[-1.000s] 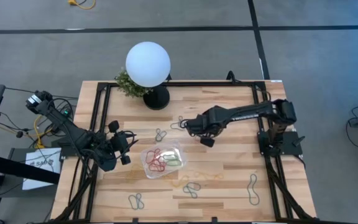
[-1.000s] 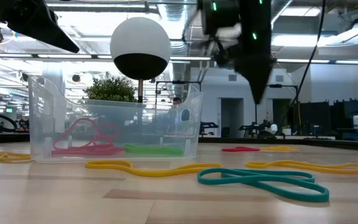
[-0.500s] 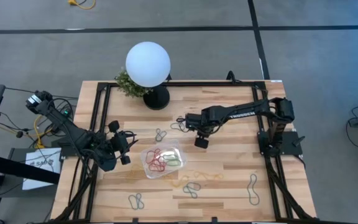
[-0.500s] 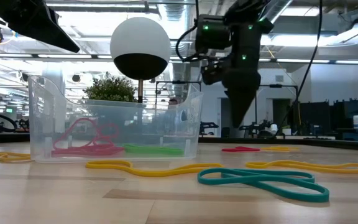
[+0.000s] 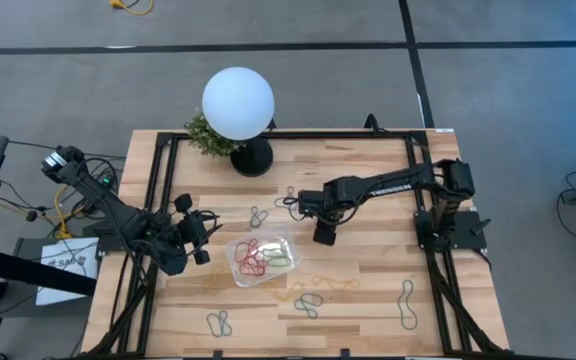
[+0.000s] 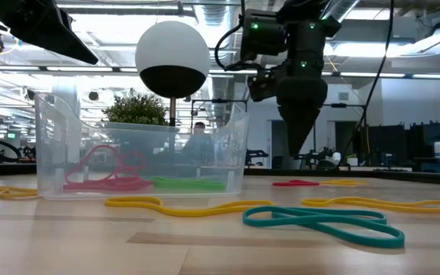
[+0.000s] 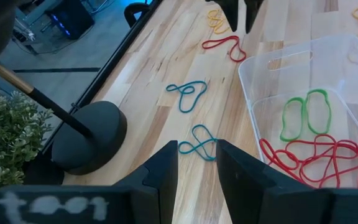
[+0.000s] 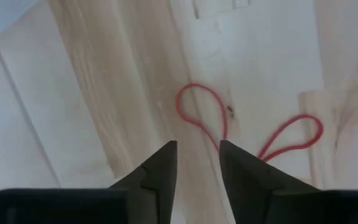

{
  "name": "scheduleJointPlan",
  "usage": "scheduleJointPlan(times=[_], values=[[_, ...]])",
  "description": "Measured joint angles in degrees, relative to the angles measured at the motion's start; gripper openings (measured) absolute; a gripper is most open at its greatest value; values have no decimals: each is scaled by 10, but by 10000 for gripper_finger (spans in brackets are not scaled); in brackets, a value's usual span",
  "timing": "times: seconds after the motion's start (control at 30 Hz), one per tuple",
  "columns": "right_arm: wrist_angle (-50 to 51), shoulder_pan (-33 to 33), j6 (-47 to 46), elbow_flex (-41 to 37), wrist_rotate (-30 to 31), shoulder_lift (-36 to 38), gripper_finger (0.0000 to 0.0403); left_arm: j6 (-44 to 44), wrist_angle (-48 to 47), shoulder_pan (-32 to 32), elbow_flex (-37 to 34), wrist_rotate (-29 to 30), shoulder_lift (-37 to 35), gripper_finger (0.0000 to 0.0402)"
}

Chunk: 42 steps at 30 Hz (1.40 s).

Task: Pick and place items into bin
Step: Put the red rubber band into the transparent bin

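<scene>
The clear bin [image 5: 284,240] stands mid-table and holds red loops [image 7: 316,158] and a green loop [image 7: 304,115]. My right gripper [image 5: 323,234] hangs fingers down to the right of the bin, slightly open and empty, above a red loop [image 8: 219,127] that lies flat on the table. The low view shows its tip [image 6: 299,151] above the wood. My left gripper [image 5: 196,238] waits to the left of the bin, slightly open and empty. Two blue loops [image 7: 188,93] lie on the table beyond its fingers.
A white globe lamp [image 5: 238,104] and a small plant [image 5: 206,138] stand at the far edge. Loose loops lie near the front: yellow [image 6: 189,205], teal [image 6: 327,222], and grey ones [image 5: 406,301] [image 5: 218,322]. A person [image 6: 198,141] shows in the room behind the bin.
My right gripper has come down toward the table and shifted a little toward the bin, ending over the red loop. The left arm has kept still. A person has come into view behind the bin.
</scene>
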<state>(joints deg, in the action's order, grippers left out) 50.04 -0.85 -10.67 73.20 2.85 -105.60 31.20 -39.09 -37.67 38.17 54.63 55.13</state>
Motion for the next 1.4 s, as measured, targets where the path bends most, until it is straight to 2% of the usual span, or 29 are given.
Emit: scheduleJointPlan(times=[0.2,0.43,0.77,0.97,1.23,1.4], values=[[-28,6,4,2,-21,-49,124,0,0,0,0,0,0,100],[-5,-12,-4,5,-24,-86,125,-1,7,0,0,-2,4,100],[-15,-27,41,3,-25,-83,125,-2,6,0,0,-3,4,100],[-9,-29,62,2,4,-74,125,-5,6,0,0,-3,4,100],[6,-31,82,2,-2,-73,125,-5,5,0,0,-3,4,100],[9,-35,92,2,47,-73,125,-6,5,0,0,-3,4,100]])
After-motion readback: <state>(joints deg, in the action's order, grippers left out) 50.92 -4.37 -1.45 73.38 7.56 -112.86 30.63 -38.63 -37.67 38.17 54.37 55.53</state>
